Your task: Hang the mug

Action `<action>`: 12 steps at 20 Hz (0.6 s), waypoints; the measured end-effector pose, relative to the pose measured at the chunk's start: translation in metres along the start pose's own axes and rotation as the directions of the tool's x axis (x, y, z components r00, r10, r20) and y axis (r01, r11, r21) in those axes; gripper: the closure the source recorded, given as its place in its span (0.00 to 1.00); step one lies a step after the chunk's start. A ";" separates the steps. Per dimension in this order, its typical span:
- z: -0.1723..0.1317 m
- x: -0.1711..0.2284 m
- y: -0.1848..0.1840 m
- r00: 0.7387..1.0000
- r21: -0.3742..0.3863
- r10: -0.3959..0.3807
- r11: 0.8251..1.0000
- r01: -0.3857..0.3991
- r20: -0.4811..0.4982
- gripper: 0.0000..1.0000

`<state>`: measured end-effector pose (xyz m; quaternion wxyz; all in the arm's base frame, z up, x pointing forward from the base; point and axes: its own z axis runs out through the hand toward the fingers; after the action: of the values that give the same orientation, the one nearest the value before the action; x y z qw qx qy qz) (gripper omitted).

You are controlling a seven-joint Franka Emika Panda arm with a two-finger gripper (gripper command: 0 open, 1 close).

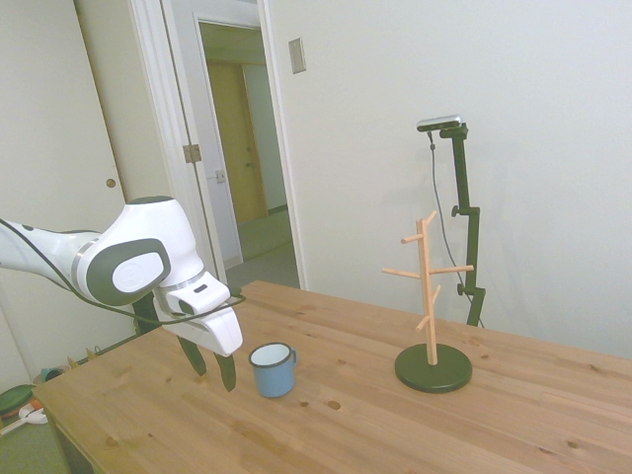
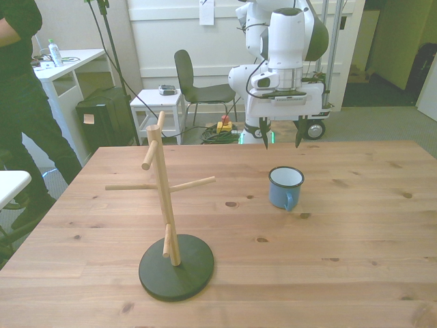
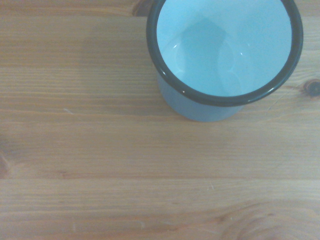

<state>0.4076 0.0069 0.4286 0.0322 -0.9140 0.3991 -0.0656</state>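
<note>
- Plainly a light piece: the mug [image 1: 273, 368] looks like thin enamelled metal, stiff, so it should not give under a squeeze
- Glossy skin, likely slick; a pinch across the bare round wall could slide or twist, I'd judge
- Chipping of the enamel seems the main fragility if it gets knocked against wood
- Best hold, to my eye: one finger inside and one outside the dark rim, on the side away from the loop handle [image 2: 289, 201], leaving that loop free for a peg
- Mug stands upright on the worktop [image 2: 355, 225], mouth up, empty, handle turned toward the near edge in the front view
- Peg rack [image 1: 431, 296] stands well apart from it, toward the front view's left
- End effector [image 2: 281, 136] hangs low just behind the mug, apart from it, fingers pointing down and spread wide with nothing between them
- Wrist is bent so the hand faces the worktop; forearm [image 1: 39, 255] comes in roughly level
- Wrist view looks straight into the mug's pale inside, off to one corner, so the hand is not yet centred over it
</note>
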 end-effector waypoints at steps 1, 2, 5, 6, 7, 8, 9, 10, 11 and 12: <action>0.000 0.000 0.000 1.000 0.000 0.000 1.000 0.000 0.002 0.00; 0.000 0.001 0.001 1.000 -0.003 -0.001 1.000 0.001 0.007 0.00; -0.010 0.009 0.002 1.000 0.007 0.009 1.000 -0.009 0.006 0.00; -0.018 0.013 0.000 1.000 0.014 0.013 1.000 -0.013 0.001 0.00; -0.027 0.018 -0.004 1.000 0.024 0.014 1.000 -0.014 -0.007 0.00; -0.037 0.022 -0.009 1.000 0.032 0.014 0.999 -0.013 -0.013 0.00; -0.044 0.026 -0.015 1.000 0.038 0.013 0.999 -0.013 -0.018 0.00; -0.049 0.031 -0.021 1.000 0.043 0.013 0.999 -0.012 -0.022 0.00; -0.049 0.036 -0.028 1.000 0.045 0.014 0.999 -0.013 -0.022 0.00; -0.047 0.040 -0.036 1.000 0.041 0.015 0.999 -0.015 -0.018 0.00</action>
<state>0.4537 0.0016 0.4826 0.0478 -0.9095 0.4048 -0.0820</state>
